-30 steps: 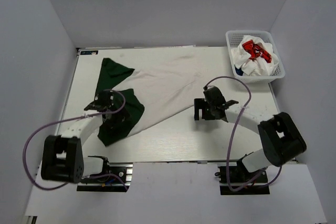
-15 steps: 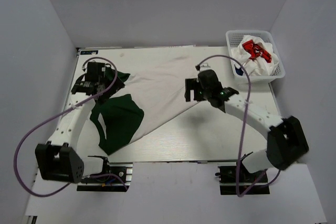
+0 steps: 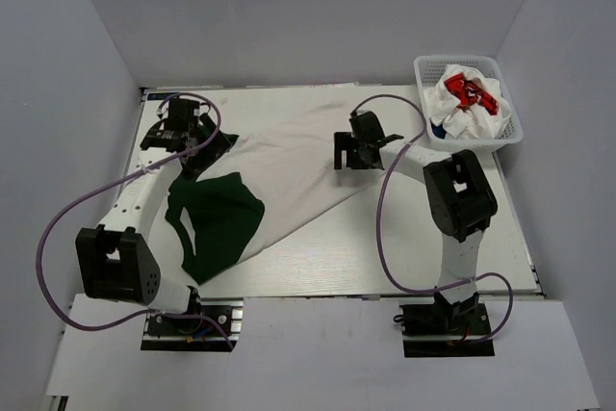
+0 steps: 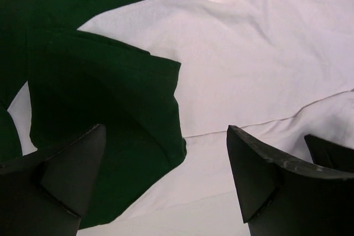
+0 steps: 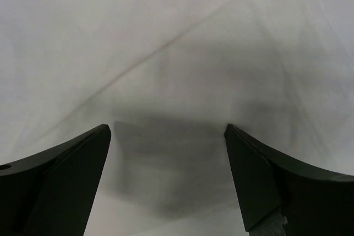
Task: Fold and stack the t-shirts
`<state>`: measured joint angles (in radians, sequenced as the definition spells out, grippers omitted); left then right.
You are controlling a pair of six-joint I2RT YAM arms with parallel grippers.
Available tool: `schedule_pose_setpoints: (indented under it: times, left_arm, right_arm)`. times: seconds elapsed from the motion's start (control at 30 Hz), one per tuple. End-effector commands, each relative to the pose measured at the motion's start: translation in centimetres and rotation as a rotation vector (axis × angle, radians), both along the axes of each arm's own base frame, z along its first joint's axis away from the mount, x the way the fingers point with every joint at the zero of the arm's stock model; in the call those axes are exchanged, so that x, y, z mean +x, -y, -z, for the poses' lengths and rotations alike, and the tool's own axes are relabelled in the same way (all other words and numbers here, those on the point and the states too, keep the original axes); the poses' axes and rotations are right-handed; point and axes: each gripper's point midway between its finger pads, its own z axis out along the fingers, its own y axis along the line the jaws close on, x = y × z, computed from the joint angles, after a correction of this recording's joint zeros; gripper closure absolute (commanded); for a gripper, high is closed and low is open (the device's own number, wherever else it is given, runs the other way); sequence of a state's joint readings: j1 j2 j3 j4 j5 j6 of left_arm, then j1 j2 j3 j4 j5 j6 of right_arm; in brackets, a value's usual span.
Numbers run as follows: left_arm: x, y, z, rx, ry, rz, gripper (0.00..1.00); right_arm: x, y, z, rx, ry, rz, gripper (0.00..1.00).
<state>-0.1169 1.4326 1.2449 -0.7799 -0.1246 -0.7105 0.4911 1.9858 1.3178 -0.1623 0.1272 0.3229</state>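
Left arm: We saw the left arm (image 3: 135,194) stretched along the left side of the tabletop (image 3: 385,247) toward its far left corner, its wrist turned down over the cloth.
Left end effector: The left end effector (image 4: 166,181) stood spread, with nothing between its fingers (image 4: 61,186). It hung over the place where dark green cloth met white.
Right arm: The right arm (image 3: 460,199) rose from its base and reached to the far middle of the tabletop, its purple cable (image 3: 385,209) looping beside it.
Right end effector: The right end effector (image 5: 166,175) was likewise spread and held nothing. It was above the right edge of the white cloth, where it cast a shadow.
Hidden or unclear: We could not tell whether the right fingertips touched the cloth. The far green part lay partly under the left wrist in the top view.
Shirt on the tabletop: The white and dark green t-shirt (image 3: 289,166) lay spread out and slanting across the far left half, lightly creased. One dark green part (image 3: 217,223) was folded near the left arm.
Basket: A white mesh basket (image 3: 510,122) stood at the far right corner. It held crumpled white shirts (image 3: 457,117), one with red print (image 3: 470,93), and a sliver of blue.
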Motion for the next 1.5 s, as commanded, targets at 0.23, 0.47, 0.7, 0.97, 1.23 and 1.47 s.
schedule_pose_setpoints:
  times: [0.23,0.47,0.7,0.97,1.23,1.47]
  left_arm:
    - [2.7,-1.7,-1.3,0.07,0.066,-0.041,0.0]
    - [7.3,-0.9,-0.4,0.082,0.082,0.011,0.0]
    - [16.1,-0.5,3.4,0.187,0.039,0.142,0.0]
    - [23.6,0.2,6.7,0.221,0.028,0.2,0.0]
    - [26.4,2.3,6.8,0.13,0.16,0.232,0.38]
    - [26.9,2.3,9.2,0.118,0.131,0.212,0.51]
  right_arm:
    - [-17.8,7.9,5.4,0.059,-0.363,0.24,0.1]
    - [-20.9,8.8,1.6,0.118,-0.27,0.181,0.1]
    - [-13.7,8.6,-7.1,0.056,0.015,0.106,0.1]
    - [-7.5,9.0,-10.3,0.054,0.079,0.289,0.1]
    - [-2.3,9.6,-10.4,-0.009,0.094,0.353,0.1]
    - [-0.6,11.5,-9.4,-0.111,0.08,0.41,0.1]
